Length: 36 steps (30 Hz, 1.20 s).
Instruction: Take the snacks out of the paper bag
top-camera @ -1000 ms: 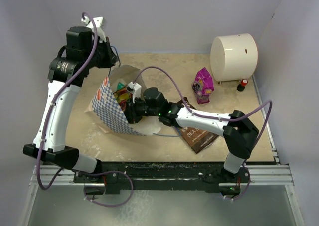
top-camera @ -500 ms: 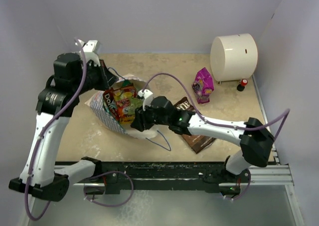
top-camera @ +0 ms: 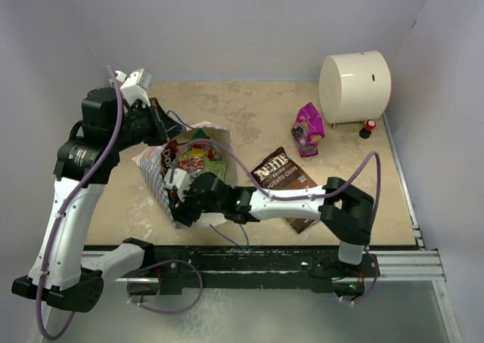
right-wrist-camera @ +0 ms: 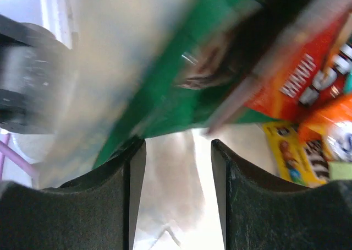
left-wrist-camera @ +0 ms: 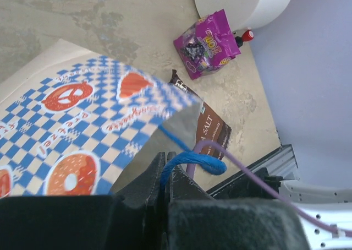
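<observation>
The paper bag [top-camera: 155, 178] lies tipped on the bench [top-camera: 249, 116] at centre-left of the overhead view. Its mouth faces the upper right, and a cluster of snacks [top-camera: 198, 160] shows at the opening. A magenta pouch [top-camera: 308, 129] and a brown chip packet [top-camera: 283, 178] already lie on the bench to the right. The left fingers [left-wrist-camera: 148, 178] are pressed together on the blue cord handle [left-wrist-camera: 192, 163], lifting that side of the bag. The right fingers [right-wrist-camera: 129, 195] stand apart with nothing between them. Their wrist view is blurred, but only pale paper shows in the gap, while a green packet [right-wrist-camera: 165, 96], a red-orange packet [right-wrist-camera: 297, 79] and yellow packs [right-wrist-camera: 289, 151] sit in the upper half of that frame, beyond the tips. The step looks like reaching for the next packet. To do it well, the left arm should hold the cord taut so the mouth gapes. The right fingers should rise onto a flat sealed edge of the nearest packet, probably the green one, rather than its puffed middle, and must not pinch the bag wall as well. Once clamped, the pull should run straight out along the mouth toward the right, because a sideways drag could tug the bag against the cord.
</observation>
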{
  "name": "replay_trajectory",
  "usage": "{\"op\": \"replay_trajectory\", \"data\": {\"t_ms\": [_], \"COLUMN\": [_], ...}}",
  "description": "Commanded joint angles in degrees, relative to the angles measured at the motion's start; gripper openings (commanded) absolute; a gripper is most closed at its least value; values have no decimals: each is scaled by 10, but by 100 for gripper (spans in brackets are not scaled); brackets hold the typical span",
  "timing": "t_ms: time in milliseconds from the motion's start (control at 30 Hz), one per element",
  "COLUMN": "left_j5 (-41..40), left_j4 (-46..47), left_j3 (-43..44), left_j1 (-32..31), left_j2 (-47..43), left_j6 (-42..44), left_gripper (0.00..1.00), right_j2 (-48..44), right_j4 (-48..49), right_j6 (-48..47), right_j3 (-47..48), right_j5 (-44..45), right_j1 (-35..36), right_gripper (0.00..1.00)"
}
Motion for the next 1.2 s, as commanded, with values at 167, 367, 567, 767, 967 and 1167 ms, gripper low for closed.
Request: {"op": "replay_trajectory", "data": {"t_ms": [167,367,567,767,967,1167], "left_j5": [14,12,12,11,12,18], "left_j4": [-3,-15,-19,-17,-11,-13], "left_j3": [28,35,33,33,21,20], "left_j1": [0,0,0,0,0,0], "left_j2": [9,9,8,4,-5,-9], "left_j6": [-25,-24,-24,-27,-30,-37], "left_gripper": [0,0,0,0,0,0], "right_j2": [-12,-61,-43,-10,49,87], "right_j4": [151,177,176,185,177,169], "right_j6": [43,46,112,133,134,132], "right_j3": [-6,-63,-14,37,81,122], "right_j5": [90,169,209,232,267,300], "right_j1": [22,20,20,19,19,19], "right_gripper": [69,86,82,61,54,44]}}
